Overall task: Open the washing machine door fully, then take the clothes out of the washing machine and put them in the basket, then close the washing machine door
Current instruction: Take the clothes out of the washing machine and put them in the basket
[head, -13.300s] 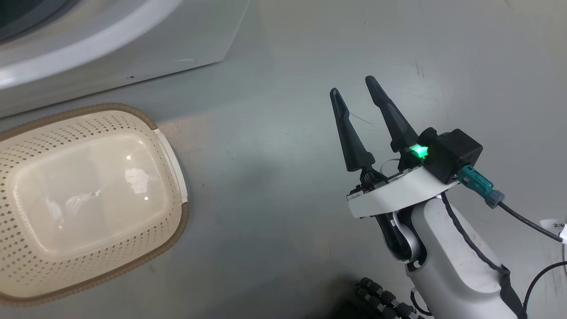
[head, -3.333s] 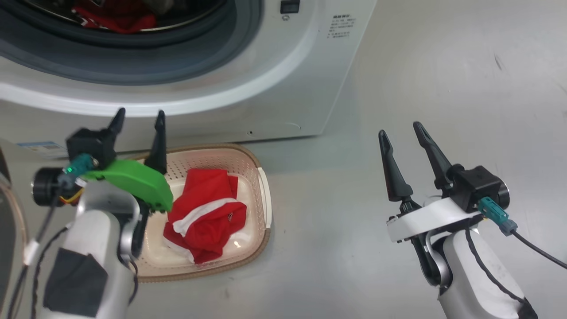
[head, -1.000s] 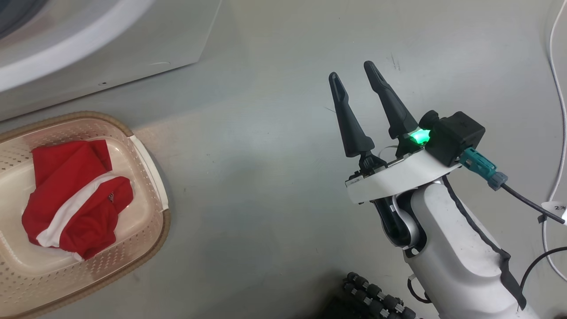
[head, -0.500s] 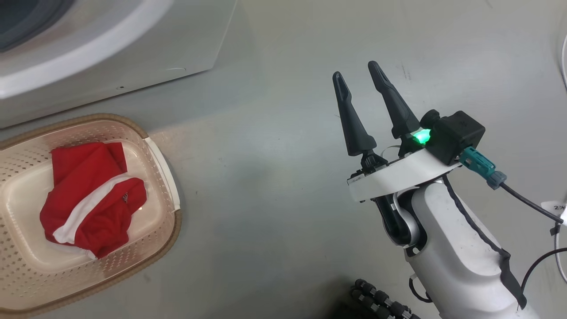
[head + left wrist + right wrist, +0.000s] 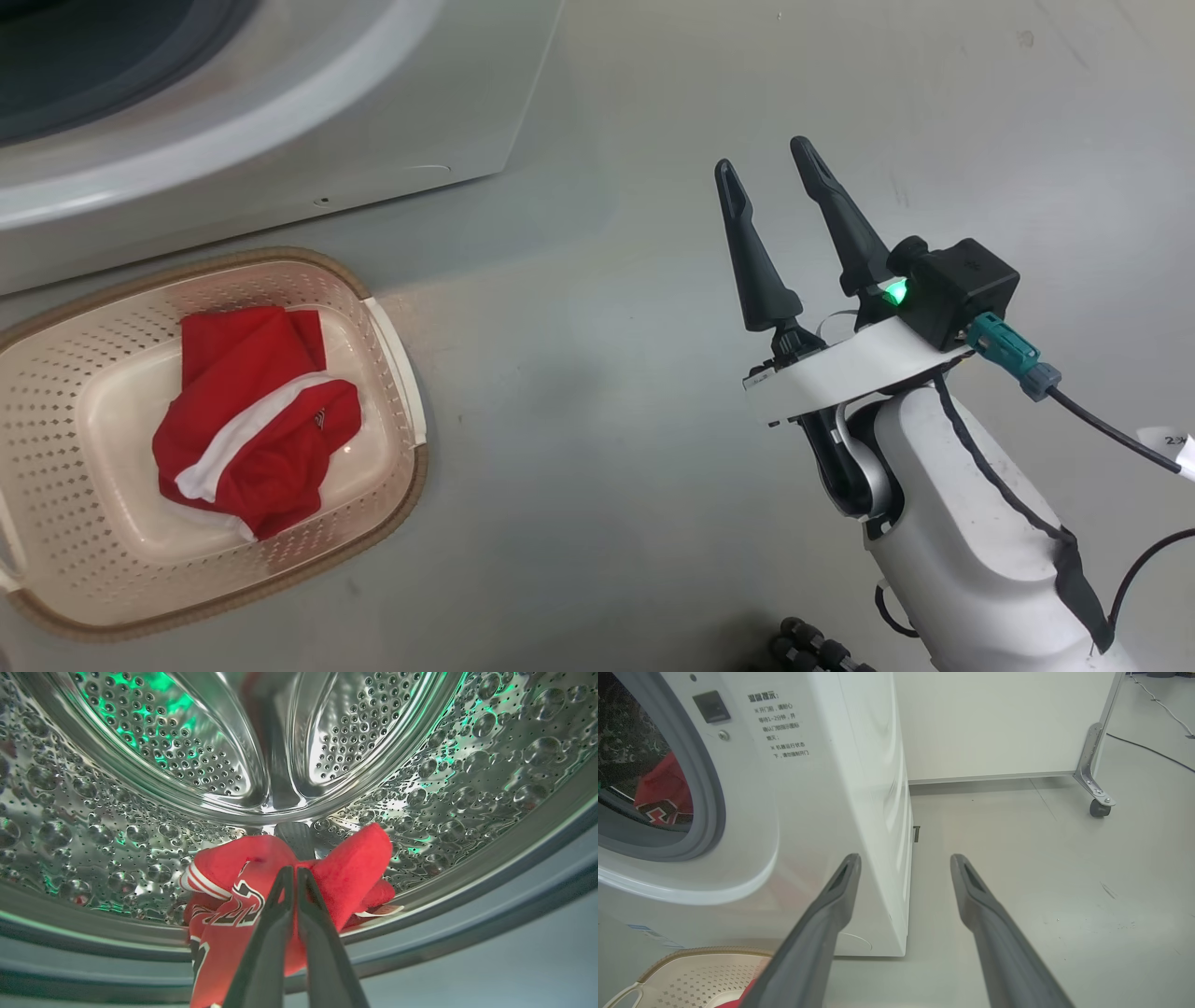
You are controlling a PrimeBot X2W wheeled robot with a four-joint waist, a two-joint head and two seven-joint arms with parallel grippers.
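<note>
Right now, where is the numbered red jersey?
In the left wrist view, the jersey lies low at the front of the drum, gripped by the left gripper.

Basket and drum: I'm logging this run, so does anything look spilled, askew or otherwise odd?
Nothing stands out. One red garment lies crumpled inside the basket, none on the floor. The left end effector is shut on the jersey in the drum; the right end effector hangs open.

basket (image 5: 56, 392) before washing machine (image 5: 373, 121) | clothes (image 5: 252, 429) in basket | jersey (image 5: 224, 914) in drum (image 5: 93, 812)
</note>
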